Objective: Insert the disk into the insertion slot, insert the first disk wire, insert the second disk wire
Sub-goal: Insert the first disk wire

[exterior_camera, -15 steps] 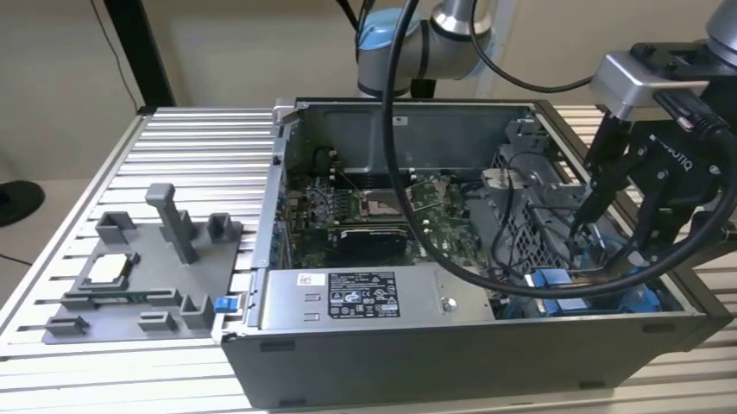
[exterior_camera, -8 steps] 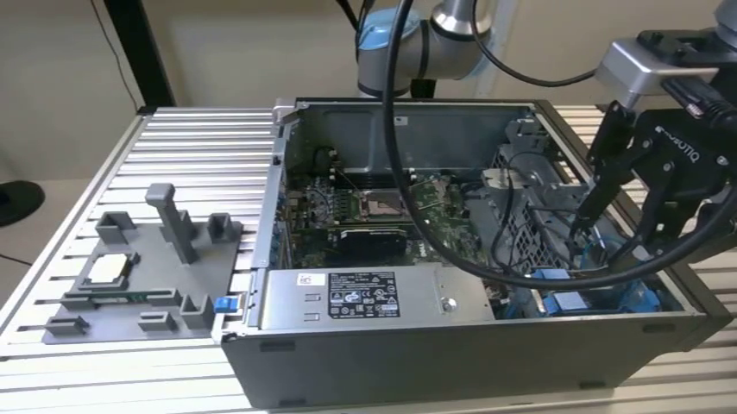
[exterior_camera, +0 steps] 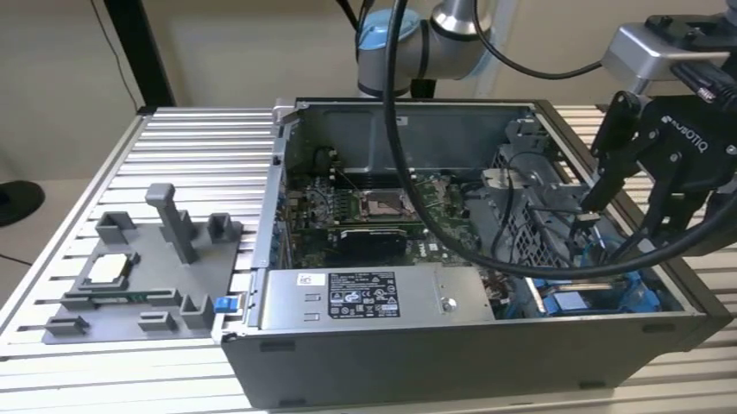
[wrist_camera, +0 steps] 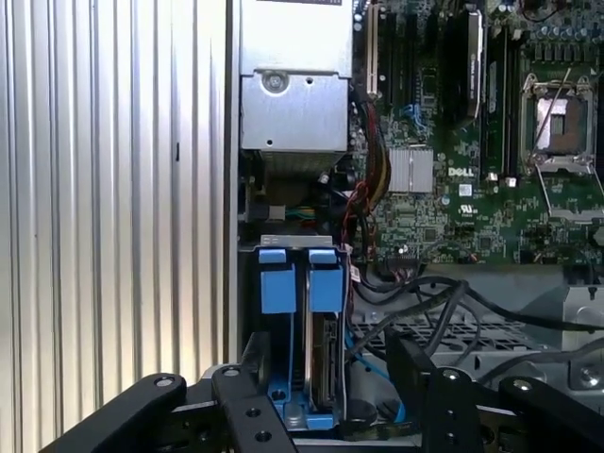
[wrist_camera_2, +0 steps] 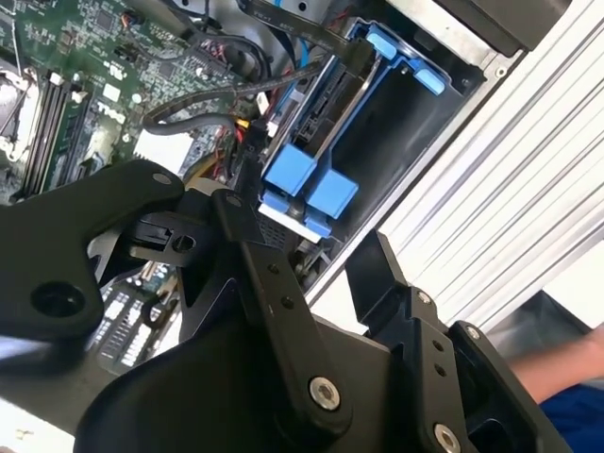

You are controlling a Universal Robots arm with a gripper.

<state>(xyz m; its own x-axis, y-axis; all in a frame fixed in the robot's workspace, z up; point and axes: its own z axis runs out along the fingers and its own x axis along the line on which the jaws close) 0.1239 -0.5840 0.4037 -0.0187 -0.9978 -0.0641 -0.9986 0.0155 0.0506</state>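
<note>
**Hand released, disk seated**

Exterior view: we see the hand [exterior_camera: 622, 226] above the insertion slot [exterior_camera: 588, 297]. Second wrist view: its fingers [wrist_camera_2: 260, 264] spread, empty. First wrist view: the disk [wrist_camera: 321, 363] on edge inside that slot.

Computer case [exterior_camera: 461, 362] with its side off, seen from above. The gripper [wrist_camera: 330, 377] hangs with fingers spread over the insertion slot [wrist_camera_2: 396, 151], and the disk [wrist_camera: 326, 359] stands on edge in the gap between them. On one side the outer case wall [wrist_camera: 232, 189] stands close. On the other, looped black cables [wrist_camera: 415, 293] crowd in, possibly brushing a finger. Ahead sits the power-supply box [wrist_camera: 294, 109]. Past the cables, room opens above the motherboard [wrist_camera: 444, 208].
</note>
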